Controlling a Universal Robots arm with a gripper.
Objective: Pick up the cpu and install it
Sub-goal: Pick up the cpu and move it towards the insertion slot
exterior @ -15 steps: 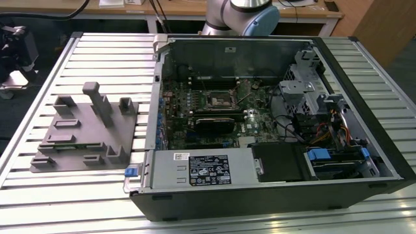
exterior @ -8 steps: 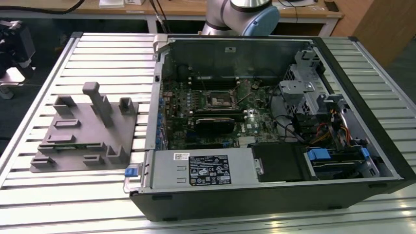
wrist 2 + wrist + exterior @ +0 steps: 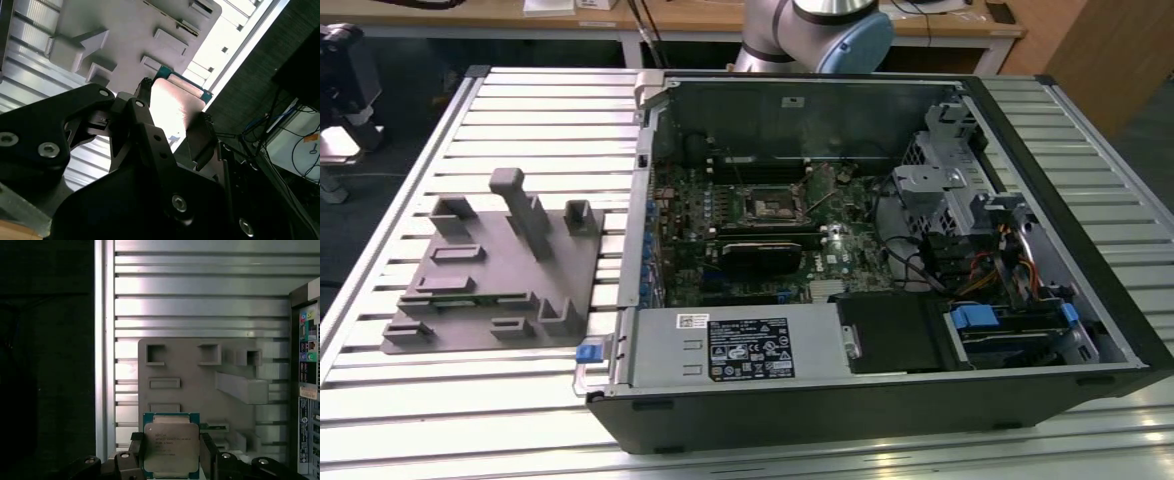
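On the exterior view's left, a gray fixture tray (image 3: 494, 270) sits on the slatted table (image 3: 520, 110), with the open computer case (image 3: 881, 420) to its right. In the first wrist view, the gripper (image 3: 171, 440) pinches the cpu (image 3: 171, 446) by opposite edges, seen against the tray.

cpu (image 3: 171, 445): 1 | gripper (image 3: 171, 454): 1 | gray fixture (image 3: 480, 285): 1 | computer case (image 3: 854, 412): 1
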